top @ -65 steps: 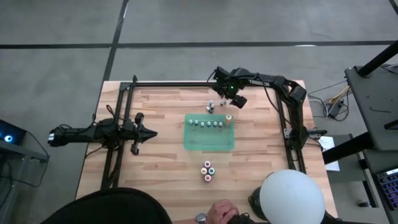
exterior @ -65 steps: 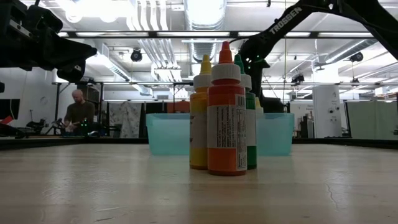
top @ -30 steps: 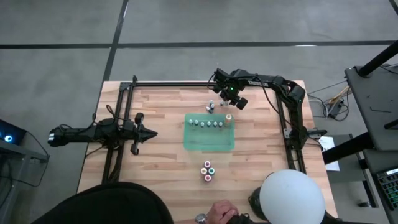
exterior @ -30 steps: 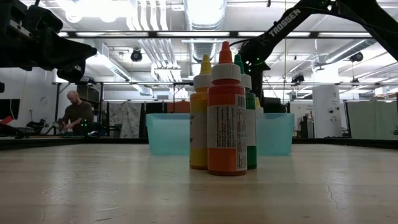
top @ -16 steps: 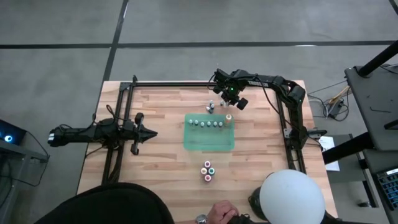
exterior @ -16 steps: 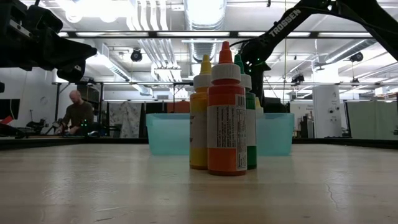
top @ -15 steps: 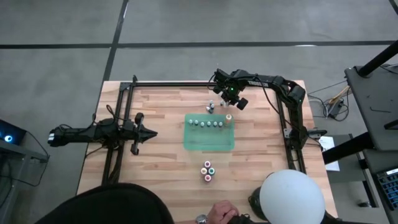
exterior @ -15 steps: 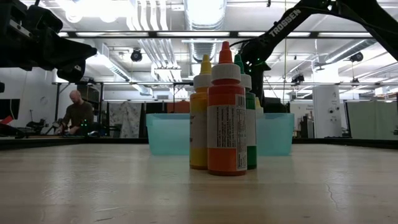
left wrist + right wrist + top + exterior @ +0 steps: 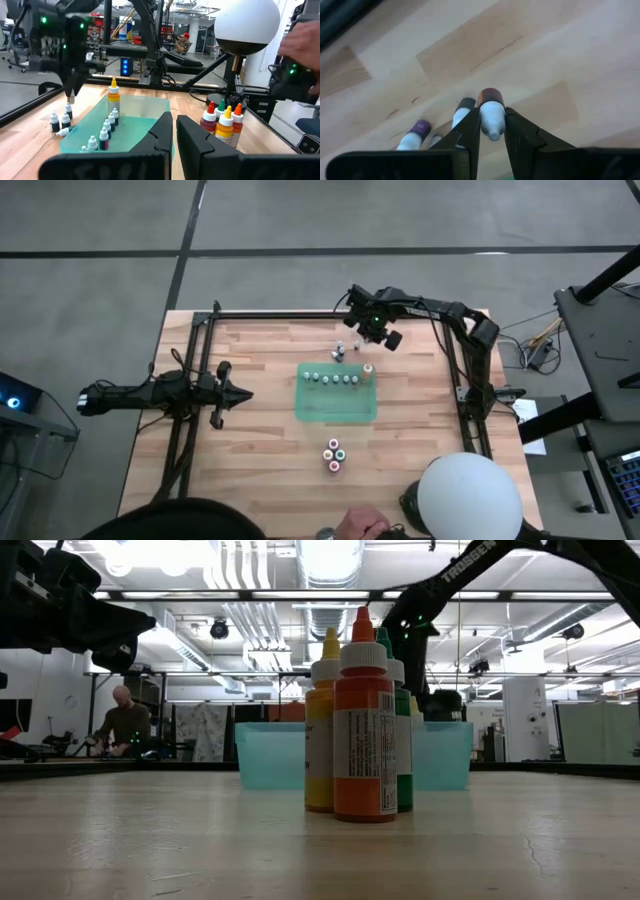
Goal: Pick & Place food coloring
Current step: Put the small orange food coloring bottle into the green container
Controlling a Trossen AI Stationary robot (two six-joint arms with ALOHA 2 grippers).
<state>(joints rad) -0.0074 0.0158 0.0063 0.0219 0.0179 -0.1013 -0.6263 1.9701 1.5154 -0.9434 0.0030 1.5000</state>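
Note:
My right gripper (image 9: 357, 340) points down over the table's far middle, shut on a tiny white-capped food coloring bottle (image 9: 491, 111). Below it, loose tiny bottles (image 9: 462, 112) stay on the wood just beyond the green tray (image 9: 337, 405). A row of tiny bottles (image 9: 332, 378) and a taller yellow-orange dropper bottle (image 9: 368, 369) stand in the tray's far part. Several larger colour-topped bottles (image 9: 334, 454) stand upright near the table's front. My left gripper (image 9: 240, 393) waits shut and level at the left. My right gripper pinches the tiny bottle at its white cap end (image 9: 492, 120) between its two fingers (image 9: 470, 127), coming from above and pointing down. The bottle hangs upright, its dark body (image 9: 490, 95) below the fingers, lifted clear of the wood.
A black frame rail (image 9: 300, 314) runs along the far edge, with uprights at both sides. A white globe on a stand and a person's hand show at the near right edge. Bare wood lies left and right of the tray.
My right gripper has gone up a little over the loose bottles beyond the tray; its arm shows higher in the low view than a second ago.

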